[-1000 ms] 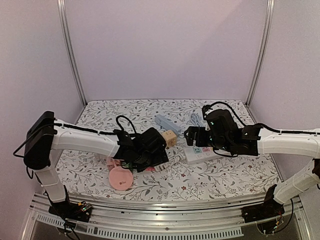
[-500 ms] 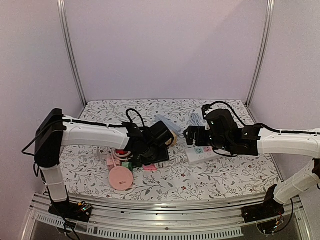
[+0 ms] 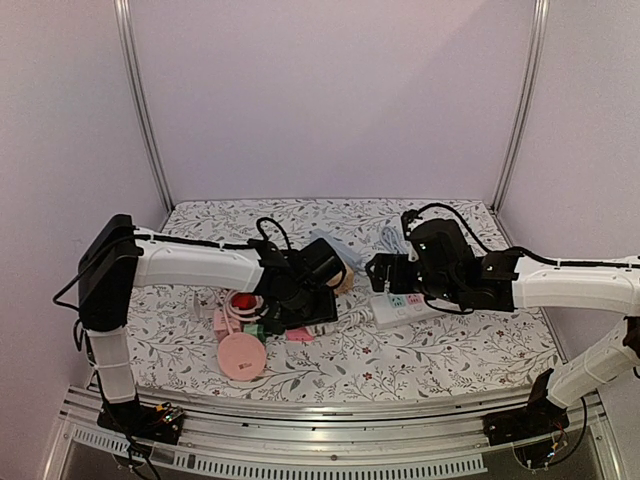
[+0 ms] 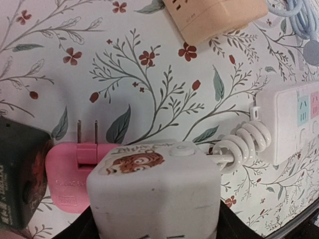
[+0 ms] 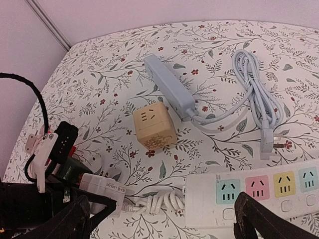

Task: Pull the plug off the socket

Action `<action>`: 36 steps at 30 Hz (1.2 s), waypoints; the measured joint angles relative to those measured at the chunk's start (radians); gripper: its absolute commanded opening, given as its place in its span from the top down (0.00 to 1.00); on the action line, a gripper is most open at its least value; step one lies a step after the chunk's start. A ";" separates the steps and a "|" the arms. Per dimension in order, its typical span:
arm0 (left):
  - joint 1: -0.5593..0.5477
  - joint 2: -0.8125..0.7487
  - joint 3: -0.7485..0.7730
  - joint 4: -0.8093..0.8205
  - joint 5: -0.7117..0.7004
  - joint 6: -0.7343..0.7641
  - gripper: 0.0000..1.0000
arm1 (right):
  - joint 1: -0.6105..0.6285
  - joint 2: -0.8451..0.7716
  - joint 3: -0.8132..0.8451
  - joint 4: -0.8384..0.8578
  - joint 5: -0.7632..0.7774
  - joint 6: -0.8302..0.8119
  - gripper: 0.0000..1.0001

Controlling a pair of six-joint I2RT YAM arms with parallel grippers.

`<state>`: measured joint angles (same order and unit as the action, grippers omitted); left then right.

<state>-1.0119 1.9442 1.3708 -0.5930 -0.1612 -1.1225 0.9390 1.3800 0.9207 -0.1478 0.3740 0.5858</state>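
Two arms over a flowered table (image 3: pixel 450 350), seen from above and from each wrist. Nearest the left wrist camera, left gripper (image 4: pixel 154 225) with jaws pressed against both flanks of a white cube (image 4: pixel 149 191), so clamped on it by the look of things. Cartoon sticker and small oval button on the cube's top, faint slots on its near face; judged from that to be the socket. Just behind it on the left, a pink plug (image 4: pixel 67 186) flat on the table, two bare prongs pointing away, mated to nothing. Left of that, a dark cube (image 4: pixel 17 184), apart from the white one. From the white cube's far right corner, a thin white cord (image 4: pixel 244 144), bunched into a tight coil and ending at the left end of a white strip (image 4: pixel 284 129). Plug for the task judged to sit at that corner of the cube, but hidden, so not certain. Strip to the robot's right of the cube, long axis roughly left to right, in line with the cord. Right gripper (image 5: pixel 167 221) above the strip's left end, jaws spread wide, holding nothing, touching nothing visible. Left arm on the cube, right arm nearer the strip and coil; likely pull along the cord line, sideways. Farther back, a beige cube (image 5: pixel 153 127), then a blue strip (image 5: pixel 167 84), both well apart from the grippers.
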 measured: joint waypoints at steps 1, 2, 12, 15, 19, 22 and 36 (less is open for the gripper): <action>0.002 0.002 0.003 -0.001 0.001 0.003 0.46 | 0.000 0.002 0.000 0.001 -0.002 0.000 0.01; 0.003 0.002 0.003 0.000 0.002 0.003 0.51 | -0.001 0.005 0.000 0.001 -0.004 0.000 0.01; 0.016 -0.023 -0.005 -0.010 -0.006 0.051 0.74 | -0.007 0.014 0.000 0.018 -0.027 -0.034 0.01; 0.033 -0.079 -0.034 -0.005 0.013 0.085 0.75 | -0.014 0.013 0.000 0.024 -0.030 -0.064 0.01; 0.069 -0.162 -0.049 0.006 0.080 0.150 0.75 | -0.018 -0.026 -0.026 0.051 -0.045 -0.106 0.01; 0.101 -0.226 -0.049 0.024 0.154 0.226 0.75 | -0.018 -0.075 -0.065 0.087 -0.079 -0.139 0.01; 0.321 -0.348 -0.050 0.031 0.634 0.624 0.78 | 0.003 -0.185 -0.123 0.284 -0.333 -0.232 0.01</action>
<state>-0.6910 1.5967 1.3209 -0.5617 0.4732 -0.4980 0.9421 1.1950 0.7975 0.1360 0.0414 0.3538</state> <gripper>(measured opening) 0.582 0.988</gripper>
